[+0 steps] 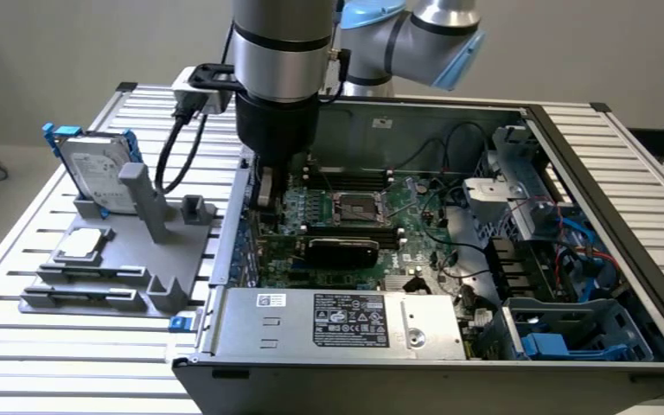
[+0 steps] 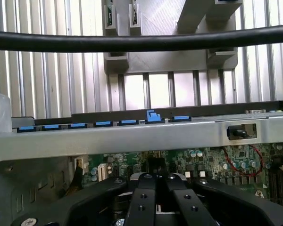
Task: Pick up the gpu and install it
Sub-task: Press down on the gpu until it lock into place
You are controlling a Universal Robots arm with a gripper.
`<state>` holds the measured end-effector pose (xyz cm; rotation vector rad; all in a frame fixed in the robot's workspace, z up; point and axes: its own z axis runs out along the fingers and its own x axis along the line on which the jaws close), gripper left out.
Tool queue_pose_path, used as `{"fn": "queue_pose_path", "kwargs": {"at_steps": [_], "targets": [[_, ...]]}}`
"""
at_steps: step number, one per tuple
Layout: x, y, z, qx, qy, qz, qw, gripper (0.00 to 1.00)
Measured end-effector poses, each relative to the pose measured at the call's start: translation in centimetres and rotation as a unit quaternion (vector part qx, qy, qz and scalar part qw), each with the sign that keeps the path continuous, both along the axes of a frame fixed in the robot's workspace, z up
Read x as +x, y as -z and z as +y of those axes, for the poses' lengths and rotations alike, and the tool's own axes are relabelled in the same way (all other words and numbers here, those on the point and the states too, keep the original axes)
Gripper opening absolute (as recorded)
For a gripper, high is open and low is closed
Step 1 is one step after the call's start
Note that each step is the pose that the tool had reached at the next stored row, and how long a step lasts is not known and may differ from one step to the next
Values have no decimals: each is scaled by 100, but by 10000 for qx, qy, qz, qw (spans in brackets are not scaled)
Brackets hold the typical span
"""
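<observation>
Currently, item by item:

- Tool (image 1: 265,197): clenched, fingers (image 2: 140,207) pressed together, nothing plainly between them. It sits low inside the case (image 1: 563,147), close to the wall on the exterior view's left, over the board (image 1: 413,216).
- Gpu (image 1: 344,251): inside the case, black shroud showing, lying across the board just below the CPU socket (image 1: 353,206). It is apart from the tool. Can't tell if it's fully seated in a slot.
- Drive (image 1: 96,169): silver w/ blue frame, upright in the grey stand (image 1: 113,259) on the worktop (image 1: 32,346). Not a task item.
- Cable (image 2: 141,41): black, slung across the wrist view.

Risks for you to watch:
1. Tool is v. near the case wall and board parts; any sideways drift could scrape connectors or capacitors.
2. Shut fingers can't take the gpu; approaching it like this would shove it, not grip it.
3. If the gpu is only half seated, a push off-centre could tilt it and strain the slot.
4. Cable may snag on the case rim as the wrist turns.
</observation>
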<state>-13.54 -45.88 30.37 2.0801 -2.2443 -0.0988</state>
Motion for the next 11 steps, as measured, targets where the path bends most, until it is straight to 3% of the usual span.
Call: {"fn": "queue_pose_path", "kwargs": {"at_steps": [5, 7, 9, 11], "targets": [[96, 0, 0, 0, -2, -230, 9997, 11], [147, 0, 0, -1, -2, -299, 9996, 11], [215, 0, 0, 0, -2, -333, 9994, 11], [301, 0, 0, 0, -2, -342, 9994, 11]]}}
